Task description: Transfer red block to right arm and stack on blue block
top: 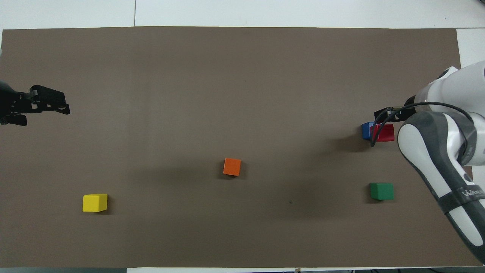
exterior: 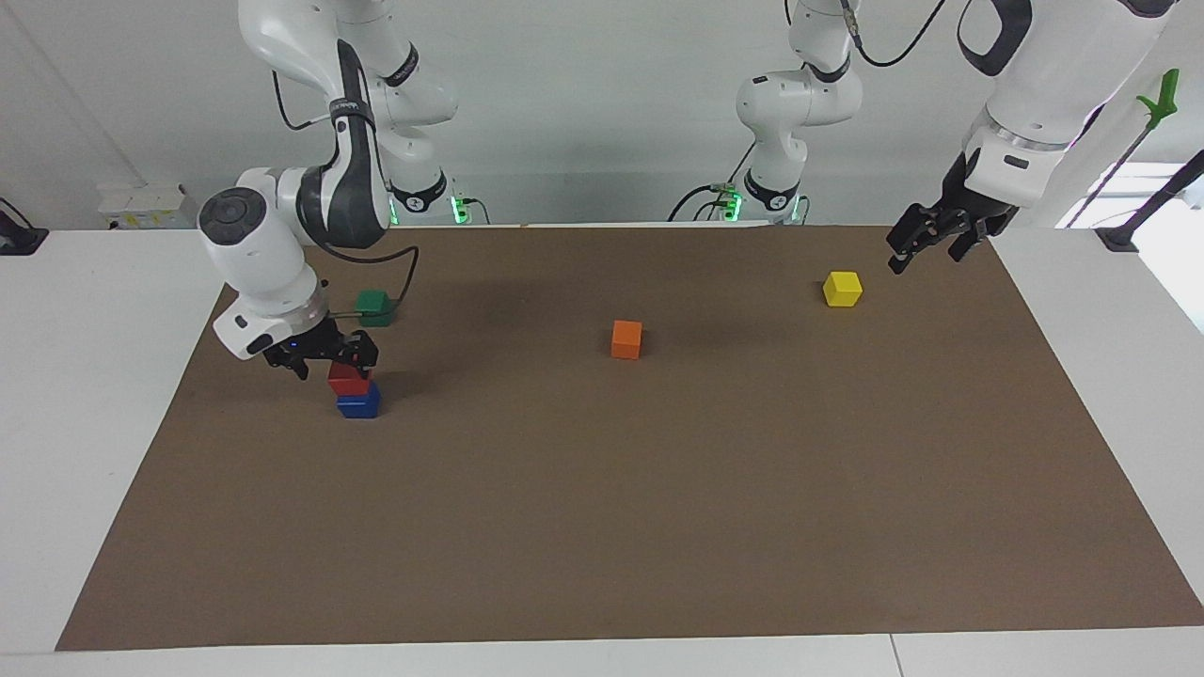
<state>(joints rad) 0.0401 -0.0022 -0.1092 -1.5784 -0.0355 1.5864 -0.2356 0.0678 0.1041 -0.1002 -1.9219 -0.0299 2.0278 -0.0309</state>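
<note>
The red block [exterior: 350, 380] [top: 384, 132] sits on top of the blue block [exterior: 358, 405] [top: 365, 130], at the right arm's end of the brown mat [exterior: 602, 527]. My right gripper [exterior: 331, 362] hangs open just above the stack, a little off toward the mat's edge, with nothing between its fingers. In the overhead view the right arm hides most of that gripper. My left gripper [exterior: 926, 248] [top: 48, 107] waits open and empty in the air near the mat's edge at the left arm's end, beside the yellow block.
A green block [exterior: 373, 304] [top: 382, 190] lies nearer to the robots than the stack. An orange block [exterior: 626, 338] [top: 232, 167] sits mid-mat. A yellow block [exterior: 842, 289] [top: 95, 202] lies toward the left arm's end.
</note>
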